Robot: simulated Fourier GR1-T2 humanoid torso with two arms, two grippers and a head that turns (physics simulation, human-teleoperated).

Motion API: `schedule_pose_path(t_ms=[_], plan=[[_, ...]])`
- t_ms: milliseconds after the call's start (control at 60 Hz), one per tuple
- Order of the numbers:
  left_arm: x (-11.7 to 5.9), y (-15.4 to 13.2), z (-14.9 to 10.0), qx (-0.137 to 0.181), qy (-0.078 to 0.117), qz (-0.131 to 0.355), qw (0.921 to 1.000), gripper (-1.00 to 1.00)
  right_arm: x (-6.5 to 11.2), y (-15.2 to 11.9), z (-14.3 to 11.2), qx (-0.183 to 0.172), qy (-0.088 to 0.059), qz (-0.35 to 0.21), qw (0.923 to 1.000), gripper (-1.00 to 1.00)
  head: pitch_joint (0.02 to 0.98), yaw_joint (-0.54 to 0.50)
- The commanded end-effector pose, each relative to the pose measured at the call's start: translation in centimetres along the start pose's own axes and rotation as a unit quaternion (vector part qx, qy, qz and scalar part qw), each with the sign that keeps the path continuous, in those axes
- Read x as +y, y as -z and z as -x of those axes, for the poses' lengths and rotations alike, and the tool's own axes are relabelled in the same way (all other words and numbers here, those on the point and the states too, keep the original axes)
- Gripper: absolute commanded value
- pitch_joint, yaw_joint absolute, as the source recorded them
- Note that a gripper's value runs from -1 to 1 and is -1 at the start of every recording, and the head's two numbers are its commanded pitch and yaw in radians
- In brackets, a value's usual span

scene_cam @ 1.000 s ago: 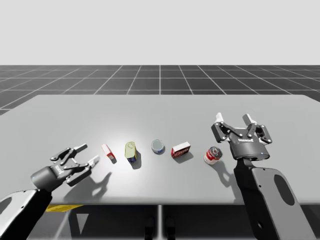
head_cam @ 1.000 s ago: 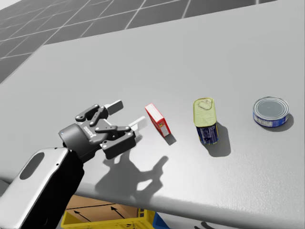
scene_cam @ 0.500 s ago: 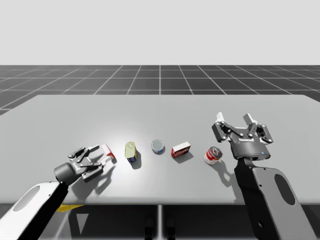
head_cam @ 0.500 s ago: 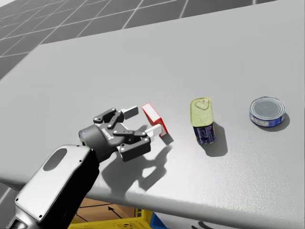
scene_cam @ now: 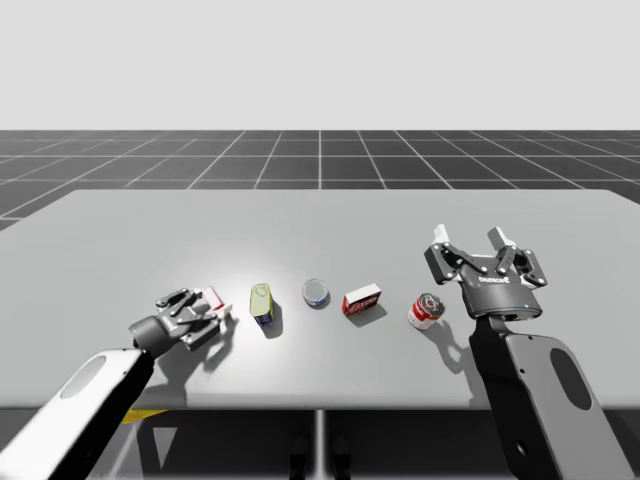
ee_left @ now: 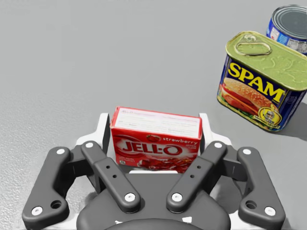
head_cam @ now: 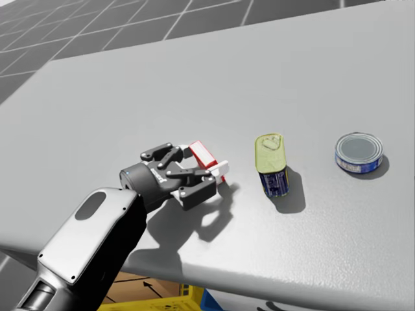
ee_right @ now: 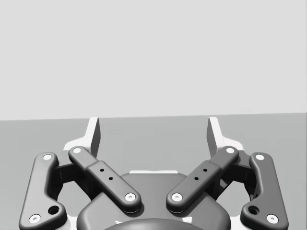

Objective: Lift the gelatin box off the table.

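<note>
Red gelatin box (ee_left: pixel 156 138) sits clamped in my left tool (ee_left: pixel 155 120); my right tool (ee_right: pixel 153 130) gapes wide.

Grey flat surface (scene_cam: pixel 320 215), matte, with a bright light patch left of centre. Floor (scene_cam: pixel 320 155) behind it: dark, pale grid lines, runs to a straight horizon. Backdrop (scene_cam: pixel 320 60) plain pale grey. Under the surface's near edge: yellow crate (head_cam: pixel 162 303) and a cardboard box (head_cam: pixel 139 285) beside it.

Bright, even light casts soft shadows rightward.
</note>
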Motion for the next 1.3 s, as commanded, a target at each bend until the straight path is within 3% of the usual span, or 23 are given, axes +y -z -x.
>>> schedule_pose_path(t_ms=[17, 67, 217, 467, 683, 900, 1033, 1300], plan=[[0.1, 0.3, 0.7, 0.013, 0.000, 0.004, 0.9999, 0.87, 0.0, 0.0, 0.0, -0.001, -0.001, 0.000, 1.0000, -1.00, 0.831, 0.41], [0.1, 0.3, 0.9, 0.016, 0.002, 0.005, 0.9999, 1.00, -0.1, 0.0, 0.0, -0.001, 0.000, 0.000, 1.0000, -1.00, 0.825, 0.41], [0.0, 0.0, 1.1, 0.019, 0.002, 0.009, 0.9998, 1.00, -0.1, 0.0, 0.0, -0.001, -0.001, 0.001, 1.0000, -1.00, 0.762, 0.41], [-0.2, 0.0, 1.4, 0.019, 0.004, 0.013, 0.9997, 1.00, -0.1, 0.0, 0.0, -0.002, -0.001, 0.002, 1.0000, -1.00, 0.524, 0.42], [-0.6, -0.2, 1.1, 0.009, 0.011, 0.016, 0.9998, 1.00, -0.3, 0.0, 0.0, -0.005, -0.001, 0.004, 1.0000, -1.00, 0.424, 0.43], [-1.6, -1.1, -2.2, -0.021, 0.037, 0.005, 0.9991, 1.00, -0.4, 0.2, 0.1, -0.006, -0.003, 0.004, 1.0000, -1.00, 0.410, 0.43], [-2.2, -2.2, -5.5, -0.042, 0.071, 0.001, 0.9965, 1.00, -0.4, 0.2, 0.1, -0.006, -0.004, 0.004, 1.0000, -1.00, 0.420, 0.44], [-3.1, -4.4, -11.0, -0.090, 0.113, -0.021, 0.9893, 1.00, -0.6, 0.3, -0.1, -0.008, -0.003, 0.001, 1.0000, -1.00, 0.419, 0.45]])
